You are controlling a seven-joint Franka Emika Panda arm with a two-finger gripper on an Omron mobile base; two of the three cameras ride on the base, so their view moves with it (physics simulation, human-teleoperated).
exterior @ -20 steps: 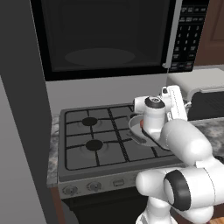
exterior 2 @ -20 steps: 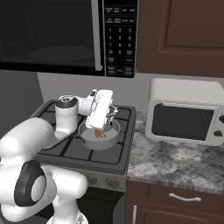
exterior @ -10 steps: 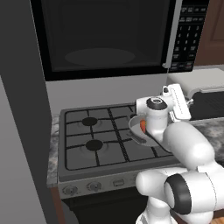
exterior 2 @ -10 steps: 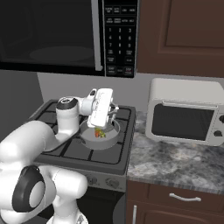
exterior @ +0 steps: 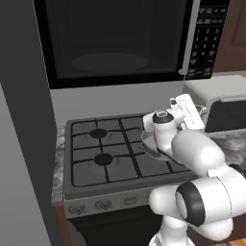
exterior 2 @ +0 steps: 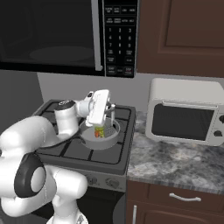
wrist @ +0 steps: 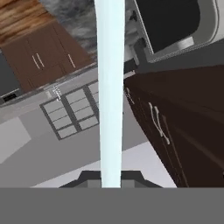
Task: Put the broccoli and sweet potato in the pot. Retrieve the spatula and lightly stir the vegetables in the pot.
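- My tool [exterior 2: 107,114] is clamped tight on the spatula [wrist: 109,92], a pale, thin, rigid blade; likely light and slick, so I judge a hold near the handle end best.
- The pot [exterior 2: 101,136] sits directly below the tool.
- Broccoli [exterior 2: 102,130] and sweet potato [exterior 2: 98,134] lie inside the pot, touching.

The pot [exterior 2: 101,138] is grey metal, holding a yellow-green broccoli [exterior 2: 99,129] and an orange-red sweet potato [exterior 2: 98,134]. The spatula [wrist: 110,92] is pale icy blue. The stove [exterior: 86,161] is dark grey with black burners; the counter [exterior 2: 175,164] is mottled grey stone.
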